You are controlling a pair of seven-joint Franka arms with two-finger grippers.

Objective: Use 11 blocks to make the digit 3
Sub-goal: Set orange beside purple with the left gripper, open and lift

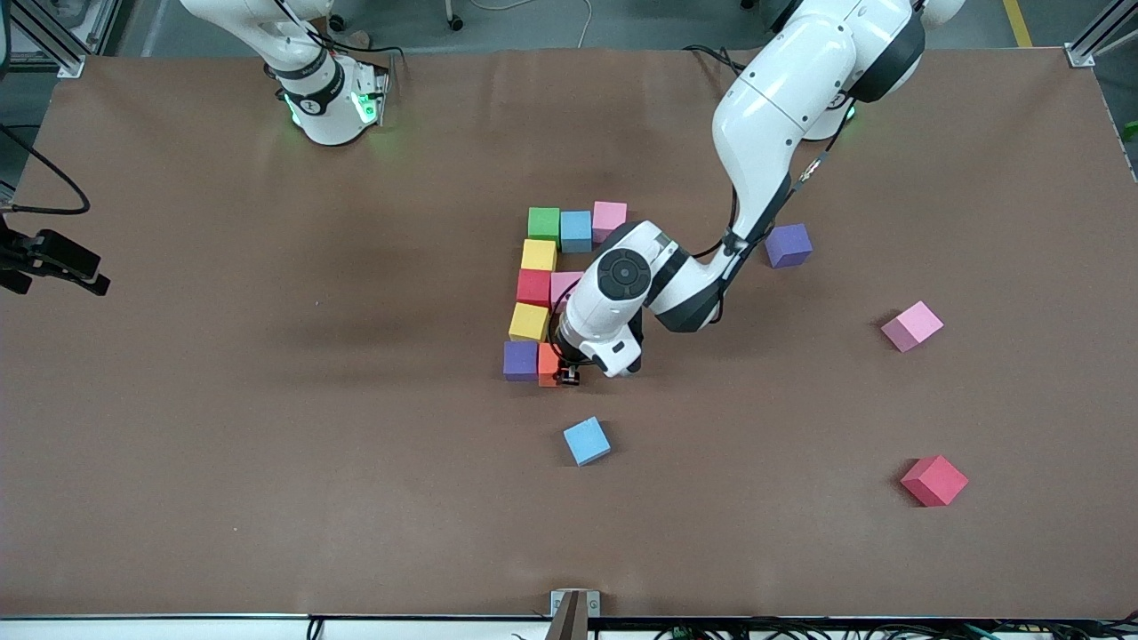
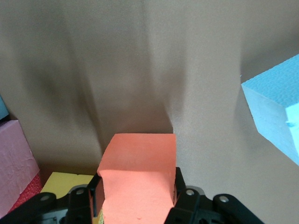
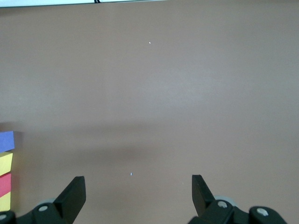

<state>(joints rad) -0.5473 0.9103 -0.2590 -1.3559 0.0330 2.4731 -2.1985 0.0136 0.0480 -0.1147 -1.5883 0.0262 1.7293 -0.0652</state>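
Orange foam sits clamped between the jaws of the left gripper (image 2: 138, 198): we see the orange block (image 2: 138, 177) pinched on two sides in the left wrist view, low at the table (image 1: 267, 444) and just beside the purple block (image 1: 520, 360) that starts the bottom bar of the digit 3 (image 1: 544, 293).

We judge the figure to be well over half built. The top bar is in place: a green block (image 1: 543, 223), a blue block (image 1: 575, 230) and a pink block (image 1: 609, 219), touching in a row. A yellow block (image 1: 539, 255) links it down to the middle bar, where we make out a red block (image 1: 533, 286) and a second pink block (image 1: 564, 286); the arm hides whether a third cube follows. Another yellow block (image 1: 529, 322) leads down to the purple one. That gives nine cubes in view with the orange.

We judge that the orange block still needs releasing and that the bottom bar still lacks its last cube. A loose blue block (image 1: 587, 441) lies nearer to the front camera than the figure, near the held cube, and looks the handiest candidate. Three more loose cubes lie toward the left arm's end of the table.

The right gripper (image 3: 138, 193) waits near its base with its fingers spread wide and nothing between them.
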